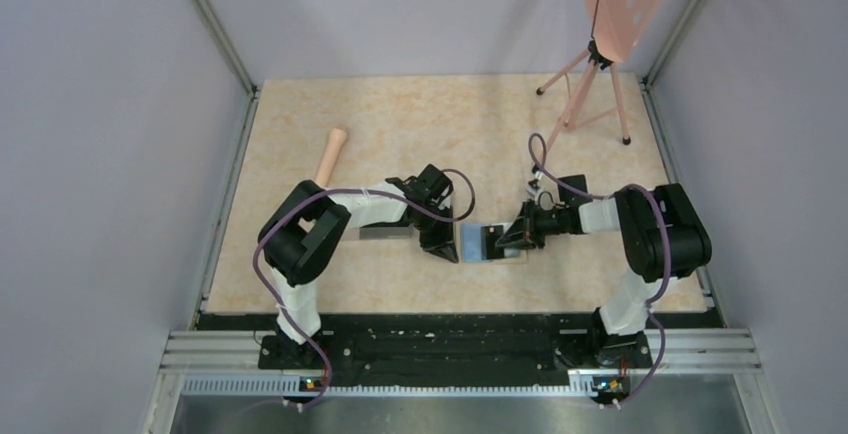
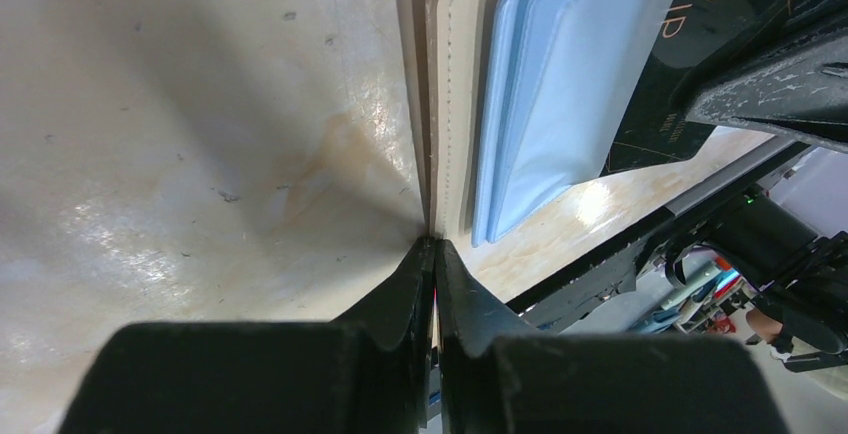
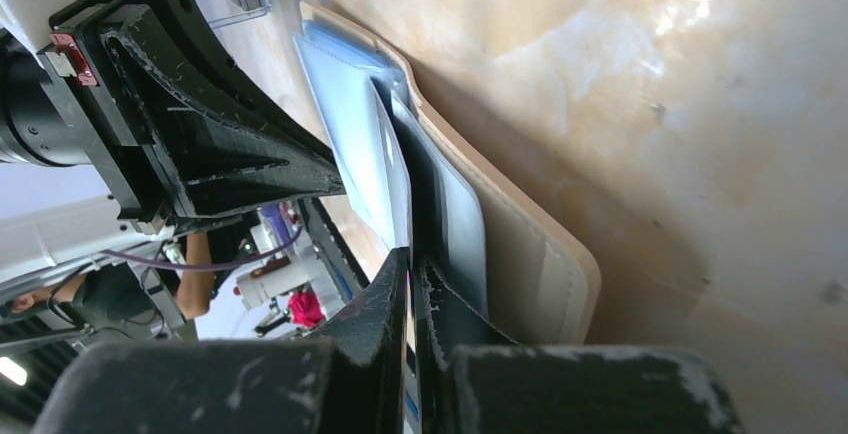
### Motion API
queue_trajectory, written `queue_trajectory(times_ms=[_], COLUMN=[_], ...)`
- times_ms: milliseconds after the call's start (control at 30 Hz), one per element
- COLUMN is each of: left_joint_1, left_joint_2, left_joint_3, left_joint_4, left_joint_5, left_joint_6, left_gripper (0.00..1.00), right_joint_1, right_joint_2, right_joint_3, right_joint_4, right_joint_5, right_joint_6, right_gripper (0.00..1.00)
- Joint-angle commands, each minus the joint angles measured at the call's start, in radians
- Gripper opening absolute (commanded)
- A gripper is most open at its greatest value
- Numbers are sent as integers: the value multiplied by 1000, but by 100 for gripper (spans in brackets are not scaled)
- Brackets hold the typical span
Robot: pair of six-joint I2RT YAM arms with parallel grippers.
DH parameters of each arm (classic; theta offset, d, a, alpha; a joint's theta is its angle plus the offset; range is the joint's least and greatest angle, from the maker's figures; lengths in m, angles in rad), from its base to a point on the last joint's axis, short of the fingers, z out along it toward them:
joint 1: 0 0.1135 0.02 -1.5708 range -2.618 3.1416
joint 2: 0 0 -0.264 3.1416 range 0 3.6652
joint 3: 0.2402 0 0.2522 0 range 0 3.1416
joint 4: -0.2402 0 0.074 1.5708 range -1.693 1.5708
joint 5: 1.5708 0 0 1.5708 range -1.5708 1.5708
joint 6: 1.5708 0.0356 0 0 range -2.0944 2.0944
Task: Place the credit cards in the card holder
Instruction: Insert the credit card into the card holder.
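Note:
The tan card holder (image 1: 474, 243) lies open between the two arms. Its grey-blue pockets (image 2: 560, 84) face the right arm. My left gripper (image 2: 435, 244) is shut on the edge of the holder's tan flap (image 2: 448, 104), and the top view shows that left gripper (image 1: 447, 245) just left of the holder. My right gripper (image 3: 413, 259) is shut on a thin black credit card (image 3: 398, 169), seen edge-on, with its far end inside the blue pockets. From the left wrist the same black card (image 2: 672, 74) shows light lettering, partly under the pocket.
A clear plastic box (image 1: 385, 233) lies under the left forearm. A peach wooden handle (image 1: 331, 154) rests at the back left. A pink tripod stand (image 1: 590, 84) occupies the back right corner. A metal rail (image 1: 460, 349) runs along the table's near edge.

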Motion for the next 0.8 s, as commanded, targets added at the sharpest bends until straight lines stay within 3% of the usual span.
queue_trajectory(times_ms=[0, 267, 400, 567, 767], left_joint_1=[-12, -14, -14, -14, -14], left_joint_2=[55, 64, 68, 69, 67], left_joint_3=[2, 12, 18, 21, 23], left_joint_4=[-34, -43, -47, -52, -58], left_joint_5=[-107, -110, -112, -115, -121], left_joint_6=[35, 39, 40, 42, 44], left_gripper=[9, 9, 9, 9, 9], right_joint_1=[53, 105, 118, 125, 149], right_joint_2=[27, 20, 7, -38, -105], right_joint_3=[28, 101, 119, 155, 208], right_joint_4=[-84, -187, -215, -318, -414], right_joint_5=[34, 93, 109, 212, 348], right_joint_6=[-46, -71, -61, -82, -96], right_gripper=[0, 0, 5, 15, 38])
